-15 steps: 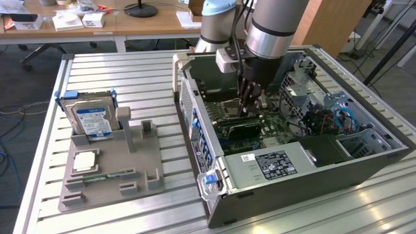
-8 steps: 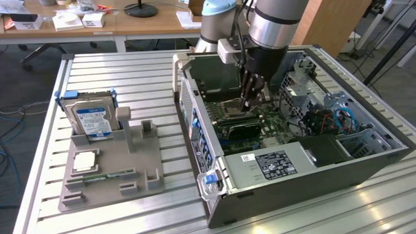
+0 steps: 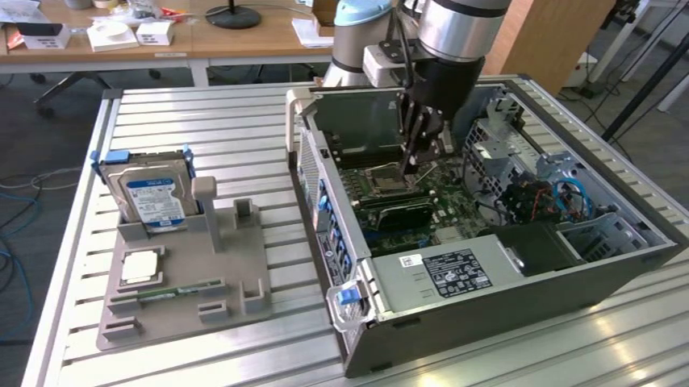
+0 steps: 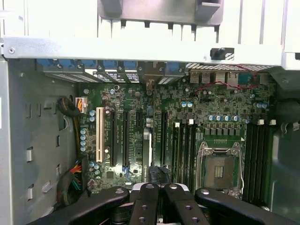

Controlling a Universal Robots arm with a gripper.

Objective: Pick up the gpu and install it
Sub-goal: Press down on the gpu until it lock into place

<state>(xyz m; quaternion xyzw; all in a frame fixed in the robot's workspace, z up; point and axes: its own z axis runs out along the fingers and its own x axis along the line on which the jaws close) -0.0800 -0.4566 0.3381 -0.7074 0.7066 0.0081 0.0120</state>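
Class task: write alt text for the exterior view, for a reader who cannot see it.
A robot arm reaches into an open computer case, its shut gripper just above the motherboard near a dark card. Toward the exterior view's left, a grey holder carries a hard drive and a memory stick.

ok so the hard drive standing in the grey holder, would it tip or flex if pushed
Probably stiff: the hard drive looks boxy and solid. Standing on edge, it might tip, though the grey holder braces its base.
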